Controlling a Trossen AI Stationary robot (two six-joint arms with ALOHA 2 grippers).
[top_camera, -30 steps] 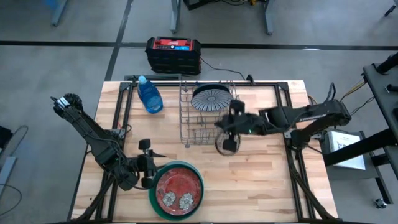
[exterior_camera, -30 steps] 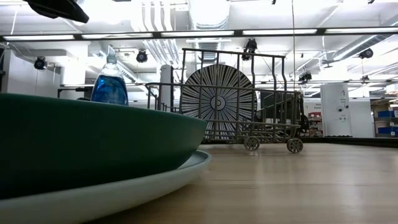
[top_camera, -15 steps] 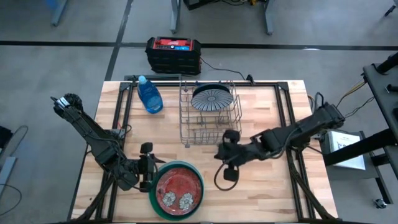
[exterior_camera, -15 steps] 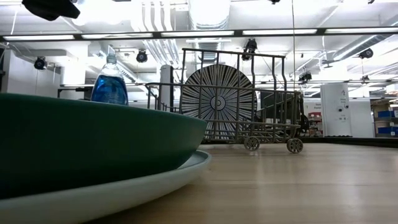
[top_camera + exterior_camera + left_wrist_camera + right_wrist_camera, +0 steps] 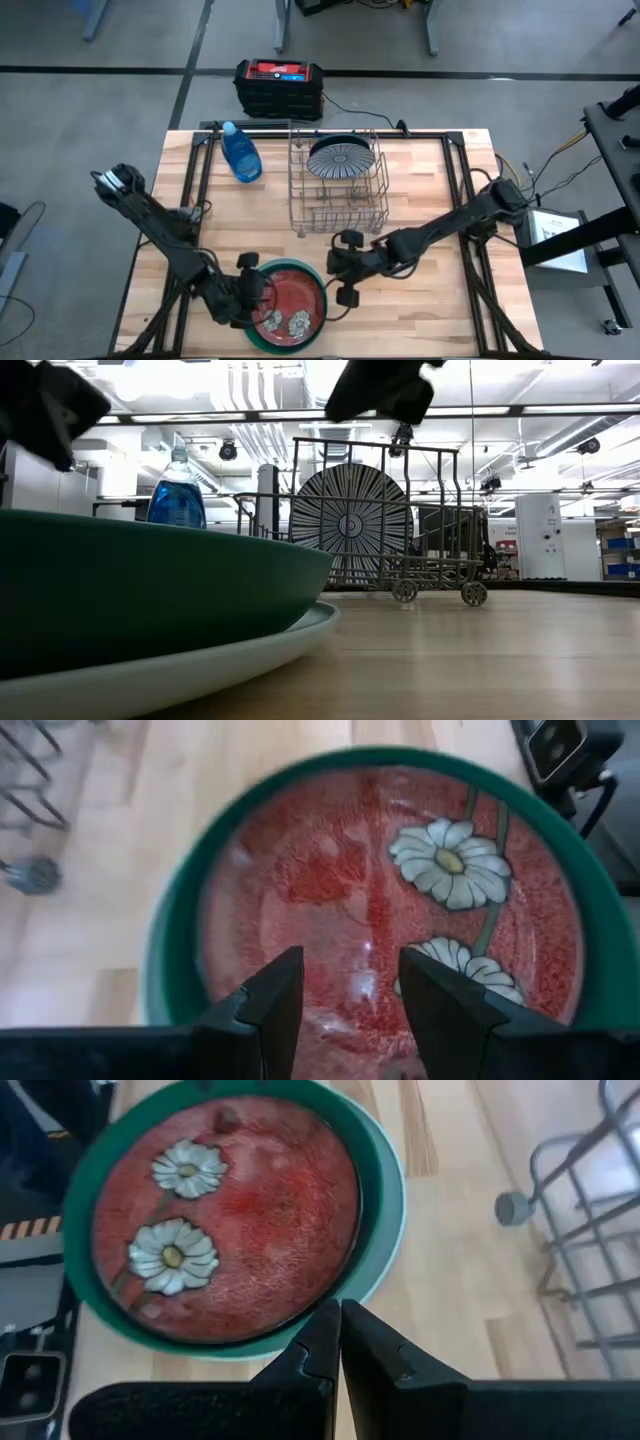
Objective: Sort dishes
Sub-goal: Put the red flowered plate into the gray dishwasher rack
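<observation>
The red flowered plate [image 5: 287, 304], low centre, looked stiff, slick, breakable; its rim offered purchase. Left gripper [image 5: 252, 297] stood parted, right gripper [image 5: 343, 285] closed empty.

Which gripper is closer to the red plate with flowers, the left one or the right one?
Left. The left gripper hangs over the red plate's left edge, jaws open. The right gripper is just off its right side, jaws shut.

Left tool [image 5: 256, 296] hangs with fingers spread, while right tool [image 5: 341, 292] has fingers pressed together.
</observation>
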